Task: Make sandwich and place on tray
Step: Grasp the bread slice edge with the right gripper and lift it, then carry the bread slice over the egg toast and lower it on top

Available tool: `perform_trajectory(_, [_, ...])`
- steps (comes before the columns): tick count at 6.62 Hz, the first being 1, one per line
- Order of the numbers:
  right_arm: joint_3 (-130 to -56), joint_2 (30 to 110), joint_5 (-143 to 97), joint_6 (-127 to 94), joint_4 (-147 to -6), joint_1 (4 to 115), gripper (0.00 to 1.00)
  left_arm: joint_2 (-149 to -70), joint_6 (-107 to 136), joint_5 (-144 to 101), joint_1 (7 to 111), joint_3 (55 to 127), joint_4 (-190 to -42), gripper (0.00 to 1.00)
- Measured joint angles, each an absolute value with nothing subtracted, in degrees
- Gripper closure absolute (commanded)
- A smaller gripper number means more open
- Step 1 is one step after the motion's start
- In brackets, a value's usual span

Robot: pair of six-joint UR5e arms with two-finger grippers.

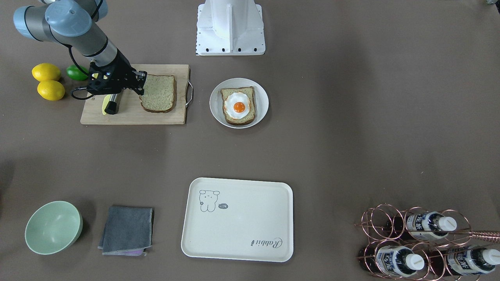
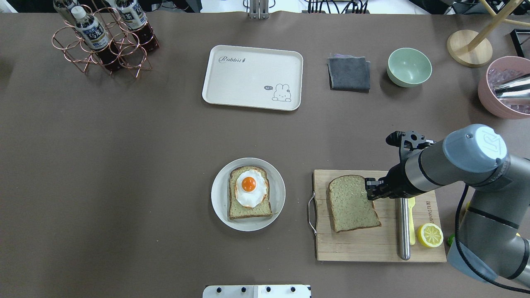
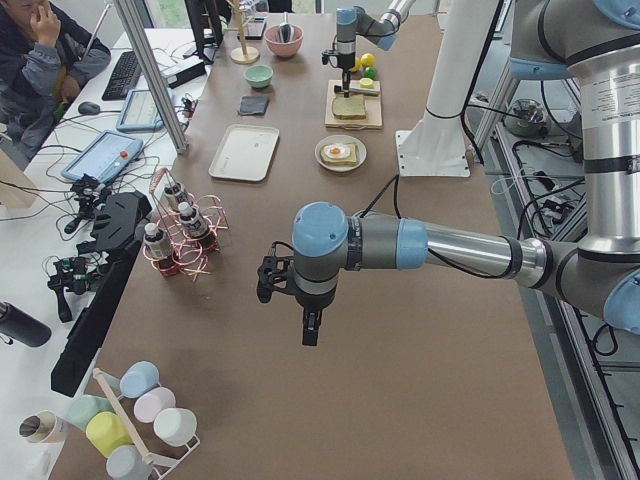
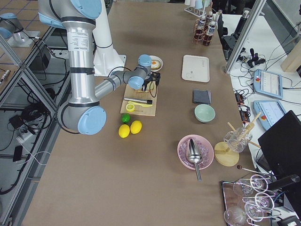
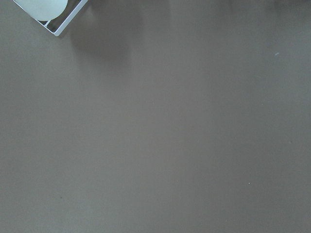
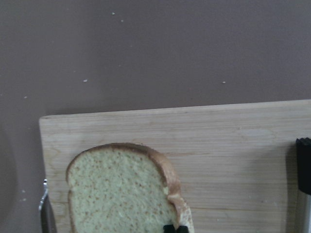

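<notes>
One brown bread slice (image 2: 352,203) lies on the wooden cutting board (image 2: 372,244). My right gripper (image 2: 369,188) points down at that slice's right crust. In the right wrist view its dark fingertips (image 6: 174,228) sit together on the raised crust of the slice (image 6: 116,189), shut on it. The other slice (image 2: 248,212) lies on the round white plate (image 2: 219,198) with the fried egg (image 2: 249,188) on top. The cream tray (image 2: 248,78) stands bare at the far middle. My left gripper (image 3: 311,330) hangs over bare table far from these; I cannot tell whether it is open or shut.
A knife (image 2: 403,227) and half a lemon (image 2: 430,235) lie on the board's right part. Two lemons (image 1: 47,72) and a lime (image 1: 76,73) sit beside it. A grey cloth (image 2: 349,73), green bowl (image 2: 409,66), pink bowl (image 2: 503,87) and bottle rack (image 2: 103,41) line the far edge.
</notes>
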State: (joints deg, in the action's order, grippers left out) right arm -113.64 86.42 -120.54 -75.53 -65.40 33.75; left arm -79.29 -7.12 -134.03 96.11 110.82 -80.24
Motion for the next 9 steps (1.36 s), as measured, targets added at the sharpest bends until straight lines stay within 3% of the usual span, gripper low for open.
perform_trajectory(4, [-114.3, 79.9, -127.2, -76.0, -65.4, 38.5, 1.00, -79.4, -7.0, -134.0, 96.1, 110.8, -80.2, 0.03])
perform_trajectory(9, [-107.6, 64.5, -125.3, -82.9, -65.4, 31.4, 1.00, -79.2, -7.1, -134.0, 96.1, 111.0, -80.2, 0.03])
